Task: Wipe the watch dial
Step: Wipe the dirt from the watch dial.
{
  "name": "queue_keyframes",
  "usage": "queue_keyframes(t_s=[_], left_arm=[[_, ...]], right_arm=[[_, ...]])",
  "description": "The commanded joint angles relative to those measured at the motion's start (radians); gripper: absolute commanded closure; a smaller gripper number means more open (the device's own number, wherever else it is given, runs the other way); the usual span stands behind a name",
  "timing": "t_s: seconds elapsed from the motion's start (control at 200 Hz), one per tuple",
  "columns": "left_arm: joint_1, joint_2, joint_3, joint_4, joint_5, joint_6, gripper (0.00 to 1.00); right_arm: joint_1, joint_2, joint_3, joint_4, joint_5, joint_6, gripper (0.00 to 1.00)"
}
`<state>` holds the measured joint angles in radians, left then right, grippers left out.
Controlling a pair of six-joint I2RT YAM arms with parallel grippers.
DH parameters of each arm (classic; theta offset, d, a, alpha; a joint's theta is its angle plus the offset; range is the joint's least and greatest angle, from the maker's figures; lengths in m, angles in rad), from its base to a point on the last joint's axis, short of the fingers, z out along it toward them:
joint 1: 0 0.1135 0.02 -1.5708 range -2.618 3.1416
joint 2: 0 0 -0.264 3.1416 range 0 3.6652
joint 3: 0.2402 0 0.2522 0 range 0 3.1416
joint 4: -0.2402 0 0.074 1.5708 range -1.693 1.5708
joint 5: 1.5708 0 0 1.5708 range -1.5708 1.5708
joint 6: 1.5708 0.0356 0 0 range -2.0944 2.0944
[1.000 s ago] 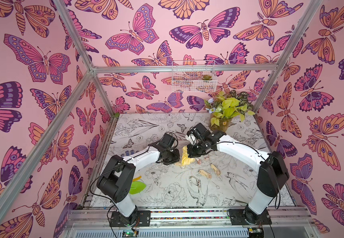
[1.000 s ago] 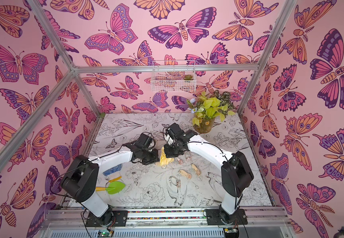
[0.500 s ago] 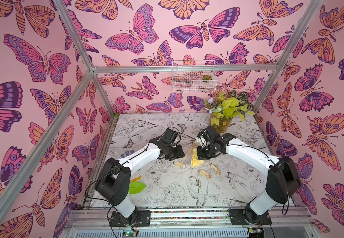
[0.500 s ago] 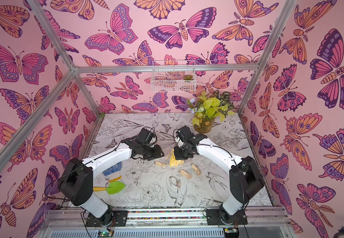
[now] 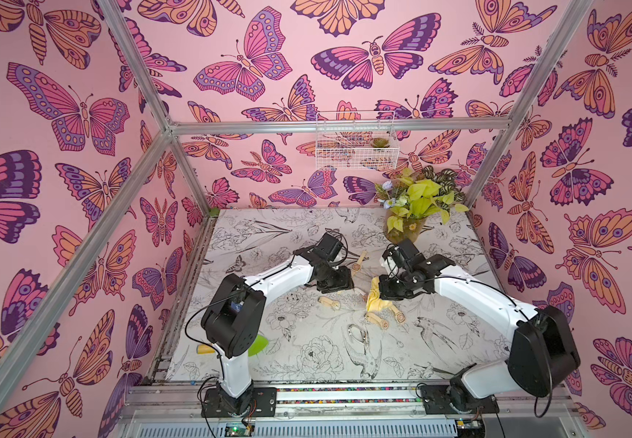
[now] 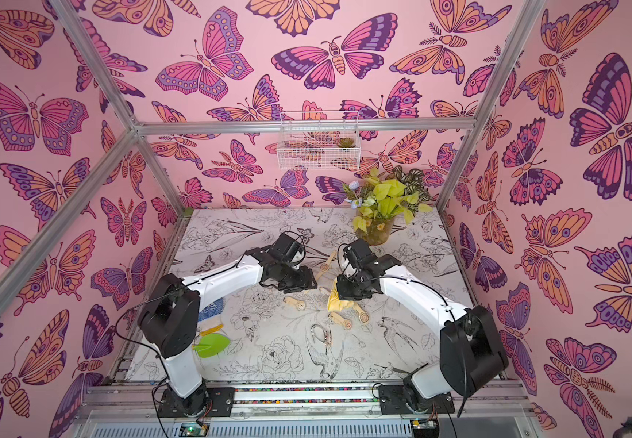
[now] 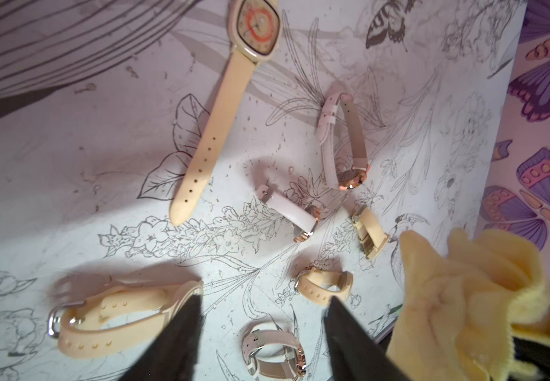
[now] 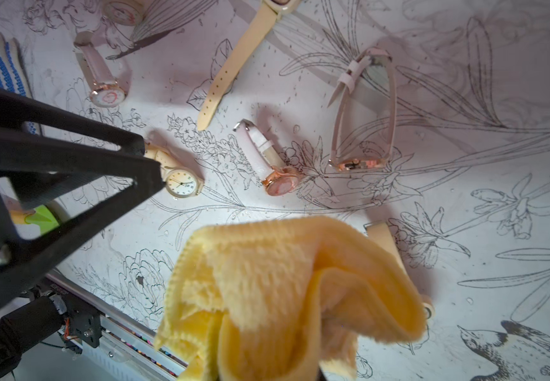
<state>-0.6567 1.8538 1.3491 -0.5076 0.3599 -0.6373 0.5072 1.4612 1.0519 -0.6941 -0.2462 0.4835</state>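
The thing your next move hangs on: the cream watch lies right at the tip of your left pincer, but outside the gap. It's on the outer side of one finger, not between the two, and I can't tell whether it's actually touching. That pincer is standing open with nothing in it.

The watch is on its side with the strap buckled into a loop. The dial end is closest to the finger and the loop trails away from the pincer, so its long axis runs sideways off that finger instead of lining up with the gap. In the right wrist view the round face shows plainly, so I'd say it's turned up and towards the cloth side.

Your right pincer is clamped on the yellow cloth, which hangs bunched under it. From the cloth, the watch sits over towards the left arm, near but not touching. So the left is the nearer arm by a good bit.

Both arms reach out over the table with their wrists bent down and their tips facing each other. The other watches lie further out past the left pincer's tips, so watch you don't grab the wrong one.
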Motion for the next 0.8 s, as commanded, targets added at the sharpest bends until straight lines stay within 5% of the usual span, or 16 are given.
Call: queue_keyframes(t_s=[0.0, 0.145, 0.796], left_arm=[[-0.013, 0.046, 0.039, -0.022, 0.041, 0.018, 0.64], [-0.024, 0.108, 0.082, -0.020, 0.070, 0.023, 1.00], [-0.054, 0.214, 0.151, 0.027, 0.109, 0.029, 1.00]], right_arm=[[-0.017, -0.033, -0.028, 0.013, 0.020, 0.027, 1.00], [-0.024, -0.044, -0.056, 0.023, 0.015, 0.041, 1.00], [-0.041, 0.026, -0.053, 0.041, -0.002, 0.025, 1.00]])
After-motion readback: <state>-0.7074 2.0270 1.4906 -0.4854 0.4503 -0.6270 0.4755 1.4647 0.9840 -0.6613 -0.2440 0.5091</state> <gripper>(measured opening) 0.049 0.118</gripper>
